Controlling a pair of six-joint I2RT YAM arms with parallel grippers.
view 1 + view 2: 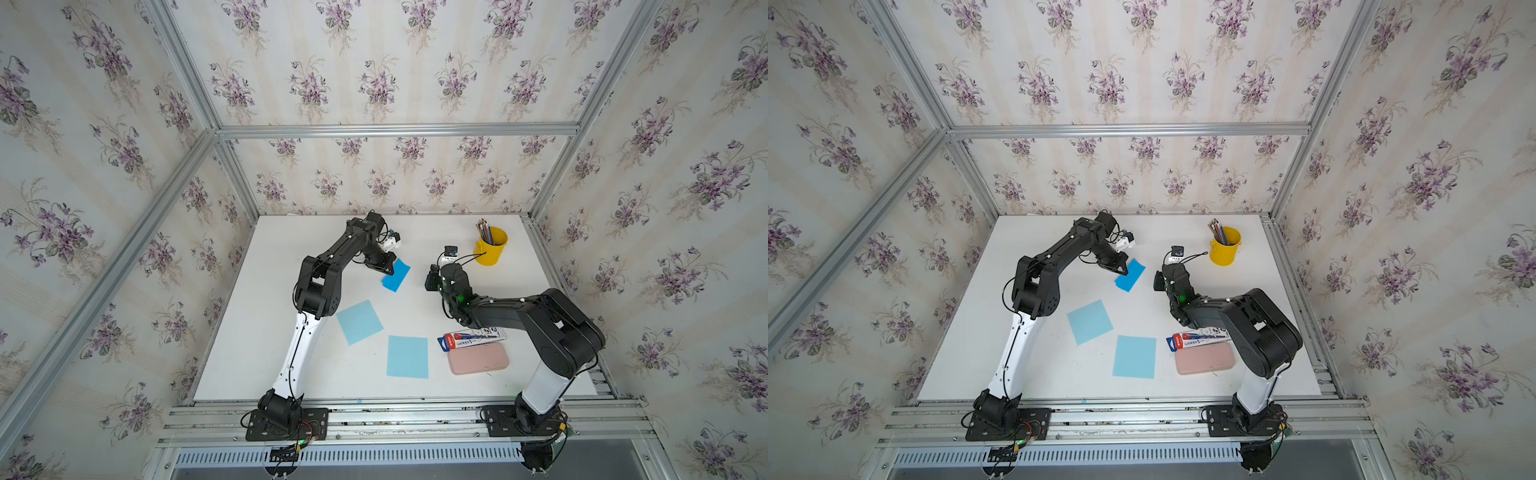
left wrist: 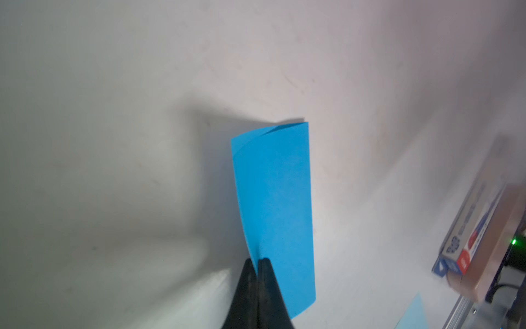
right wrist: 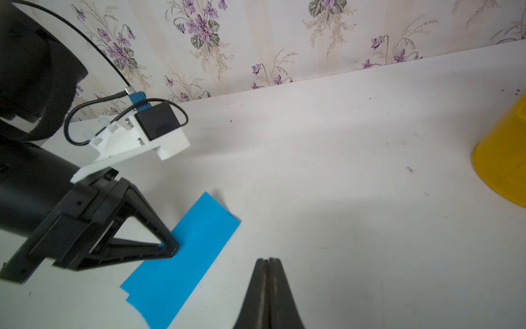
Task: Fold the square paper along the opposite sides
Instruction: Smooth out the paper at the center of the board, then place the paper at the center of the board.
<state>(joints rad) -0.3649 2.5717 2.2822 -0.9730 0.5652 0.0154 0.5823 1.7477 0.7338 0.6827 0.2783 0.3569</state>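
Left pincer (image 2: 257,263), clenched, presses the blue paper (image 2: 273,213), already halved, beneath it; right pincer (image 3: 269,260) clenched, empty; flattening seemingly remains.

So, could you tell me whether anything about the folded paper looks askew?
The folded blue paper is uneven. Its layers do not line up, leaving a stepped corner, and the other end lifts open. The shut left gripper rests on one edge.
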